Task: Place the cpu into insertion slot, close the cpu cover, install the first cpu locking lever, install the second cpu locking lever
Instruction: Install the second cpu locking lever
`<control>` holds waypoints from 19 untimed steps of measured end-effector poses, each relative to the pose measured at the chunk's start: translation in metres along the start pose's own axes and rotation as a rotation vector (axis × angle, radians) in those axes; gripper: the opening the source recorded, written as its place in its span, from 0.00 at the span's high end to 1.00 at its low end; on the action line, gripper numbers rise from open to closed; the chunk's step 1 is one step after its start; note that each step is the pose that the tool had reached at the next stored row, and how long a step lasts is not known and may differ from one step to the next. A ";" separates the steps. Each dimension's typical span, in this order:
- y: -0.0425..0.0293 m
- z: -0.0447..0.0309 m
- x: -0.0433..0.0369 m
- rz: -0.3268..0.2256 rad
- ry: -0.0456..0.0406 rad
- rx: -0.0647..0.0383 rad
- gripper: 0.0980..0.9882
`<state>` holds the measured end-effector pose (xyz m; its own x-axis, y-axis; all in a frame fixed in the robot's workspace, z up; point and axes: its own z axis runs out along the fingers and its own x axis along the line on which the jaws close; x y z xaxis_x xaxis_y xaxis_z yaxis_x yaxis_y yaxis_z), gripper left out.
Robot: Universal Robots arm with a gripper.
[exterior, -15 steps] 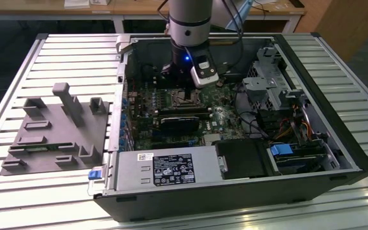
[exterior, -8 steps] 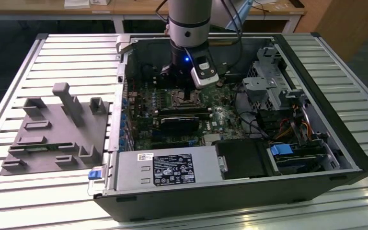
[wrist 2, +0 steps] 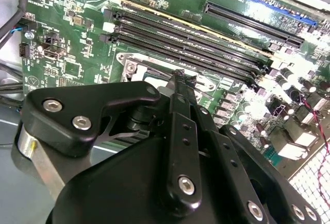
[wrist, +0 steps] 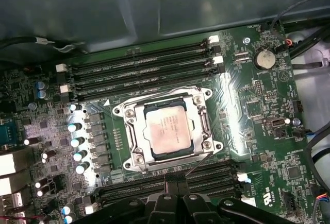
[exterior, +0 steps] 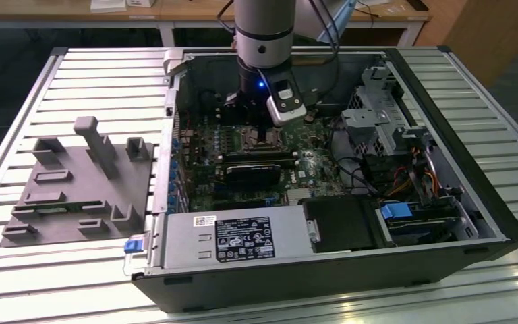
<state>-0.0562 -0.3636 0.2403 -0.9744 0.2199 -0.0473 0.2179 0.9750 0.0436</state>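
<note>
Just beyond the narrowly set, empty jaws of the gripper [wrist: 177, 182], the cpu [wrist: 168, 129] is lying flat in the insertion slot [wrist: 205, 125], with the cpu cover [wrist: 135, 131] framing it.

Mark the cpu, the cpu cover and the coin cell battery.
cpu [wrist: 167, 131], first wrist view, middle of its metal top.
cpu cover [wrist: 133, 142], first wrist view, frame's side bar.
coin cell battery [wrist: 265, 58], first wrist view, its face.

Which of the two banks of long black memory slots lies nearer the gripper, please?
The bank between the silver-rimmed square socket and the black gripper; the other bank lies beyond the socket.
</note>
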 end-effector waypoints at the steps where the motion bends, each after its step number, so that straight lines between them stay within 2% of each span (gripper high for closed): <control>1: -0.0003 0.0007 0.0003 0.000 0.0001 0.000 1.00; 19: -0.0035 0.0042 0.0049 0.000 0.0009 -0.006 1.00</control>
<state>-0.0614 -0.3658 0.2357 -0.9744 0.2200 -0.0464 0.2177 0.9748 0.0492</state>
